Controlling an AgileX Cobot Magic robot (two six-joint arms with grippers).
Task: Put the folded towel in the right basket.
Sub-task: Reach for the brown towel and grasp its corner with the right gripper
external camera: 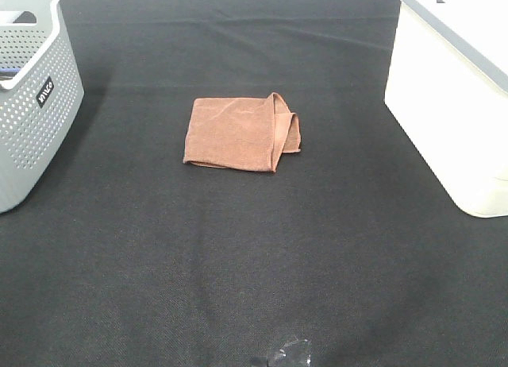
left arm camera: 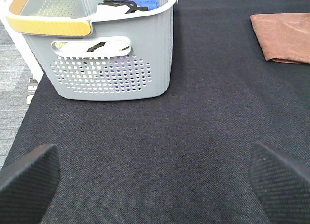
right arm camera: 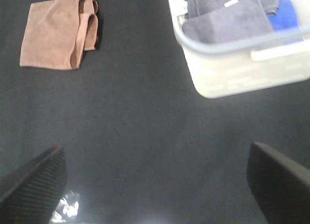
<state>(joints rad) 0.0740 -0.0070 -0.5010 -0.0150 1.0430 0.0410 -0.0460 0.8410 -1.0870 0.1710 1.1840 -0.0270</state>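
Since the towel lies flat on the tabletop, well ahead of the right fingers and untouched, the grasp should probably drop over its bunched edge and pinch all layers. The right fingers and the left fingers stand wide apart, empty, pulled back above the tabletop. The right basket also sits ahead of the right fingers.

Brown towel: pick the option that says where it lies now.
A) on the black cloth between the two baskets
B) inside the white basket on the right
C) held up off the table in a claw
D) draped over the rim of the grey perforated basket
A: the brown towel lies folded on the black cloth, apart from both the grey basket and the white basket, with nothing gripping it.
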